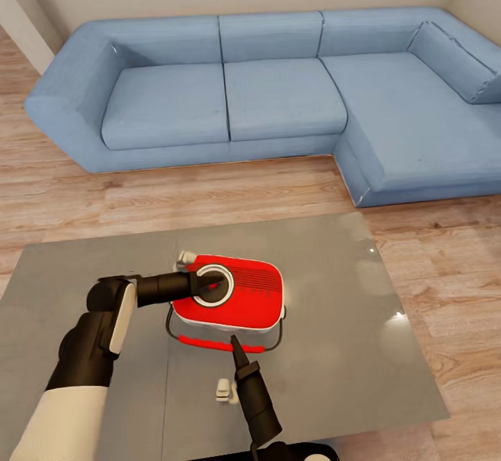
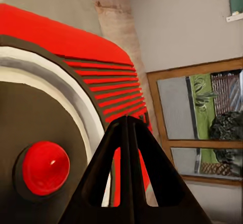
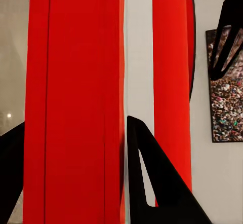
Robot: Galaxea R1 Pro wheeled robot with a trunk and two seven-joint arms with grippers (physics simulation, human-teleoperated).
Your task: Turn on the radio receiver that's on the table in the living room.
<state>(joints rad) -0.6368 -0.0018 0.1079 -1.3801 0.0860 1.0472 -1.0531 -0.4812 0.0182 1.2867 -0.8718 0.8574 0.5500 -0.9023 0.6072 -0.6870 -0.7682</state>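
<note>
The red radio receiver (image 1: 240,297) lies on the glossy grey table (image 1: 348,322), its round dark dial with a white ring facing up. My left gripper (image 1: 220,284) reaches over it from the left and is shut. In the left wrist view its joined fingertips (image 2: 126,125) sit at the dial's white ring, beside a red knob (image 2: 45,168). My right gripper (image 1: 234,347) comes from the near side, open, its tip at the radio's red handle (image 1: 209,343). One dark finger (image 3: 147,178) stands close before the radio's red and white stripes (image 3: 76,82).
A big blue L-shaped sofa (image 1: 278,99) runs along the far wall and down the right side, beyond a strip of light wood floor (image 1: 209,197). A wood-framed window (image 2: 202,117) and a crowd picture (image 3: 225,107) hang on the beige walls.
</note>
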